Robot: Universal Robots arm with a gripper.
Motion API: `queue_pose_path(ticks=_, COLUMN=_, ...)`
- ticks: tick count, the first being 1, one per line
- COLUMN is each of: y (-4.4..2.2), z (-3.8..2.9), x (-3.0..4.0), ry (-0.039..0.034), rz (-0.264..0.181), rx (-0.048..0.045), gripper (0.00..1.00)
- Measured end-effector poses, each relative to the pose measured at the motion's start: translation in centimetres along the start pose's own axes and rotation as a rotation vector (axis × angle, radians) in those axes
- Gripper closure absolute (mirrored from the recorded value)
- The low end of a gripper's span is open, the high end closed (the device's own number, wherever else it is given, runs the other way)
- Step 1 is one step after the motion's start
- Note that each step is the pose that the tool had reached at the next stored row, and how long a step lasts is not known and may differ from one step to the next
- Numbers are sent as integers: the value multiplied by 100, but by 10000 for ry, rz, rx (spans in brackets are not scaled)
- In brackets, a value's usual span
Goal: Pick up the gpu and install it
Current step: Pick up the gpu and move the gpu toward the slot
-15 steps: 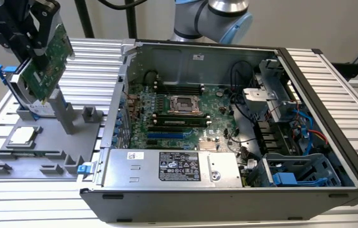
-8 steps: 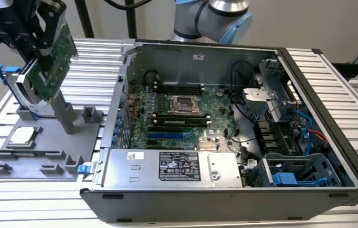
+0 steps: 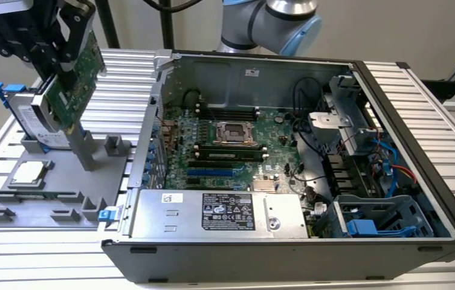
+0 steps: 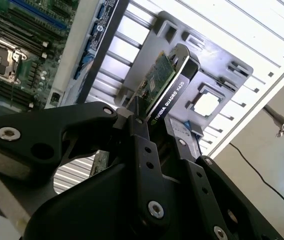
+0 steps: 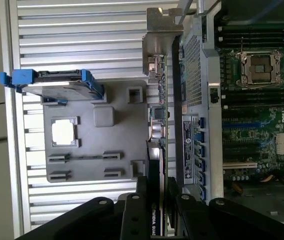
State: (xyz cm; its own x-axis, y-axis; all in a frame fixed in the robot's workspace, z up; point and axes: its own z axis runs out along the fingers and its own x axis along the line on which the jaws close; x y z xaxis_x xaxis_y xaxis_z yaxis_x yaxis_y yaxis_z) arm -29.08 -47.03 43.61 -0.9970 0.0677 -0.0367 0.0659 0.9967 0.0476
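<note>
A tabletop (image 3: 41,266) of ribbed aluminium slats carries everything. A plain pale wall (image 3: 420,30) stands behind it, at about one o'clock in the exterior view.

At ten o'clock in that view the black tool (image 3: 62,57) is clamped on the gpu (image 3: 75,84). The card hangs tilted with its green board face showing, above a grey fixture plate (image 3: 9,202) that lies at eight o'clock. I cannot tell whether the card's lower end touches the plate's upright post. In the second wrist view the fingers (image 4: 141,135) press against the card's two faces.

On the plate a hard drive (image 3: 38,124) in a blue frame leans just beside the card, and a square CPU chip (image 3: 32,173) lies flat near it.

The open computer case (image 3: 227,75) runs from the centre to four o'clock, with its motherboard (image 3: 227,151) exposed and a silver power supply (image 3: 219,211) at six o'clock. The arm (image 3: 280,18), with its blue joint cap, rises behind the case at twelve o'clock.
</note>
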Motion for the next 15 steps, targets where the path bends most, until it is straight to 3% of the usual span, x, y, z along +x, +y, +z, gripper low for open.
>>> queue_pose_path(ticks=10, y=10, z=7, x=-152, ry=-1, rz=0, rx=-1, gripper=100)
queue_pose_path(ticks=15, y=11, z=7, x=-169, ry=-1, rz=0, rx=-1, gripper=100)
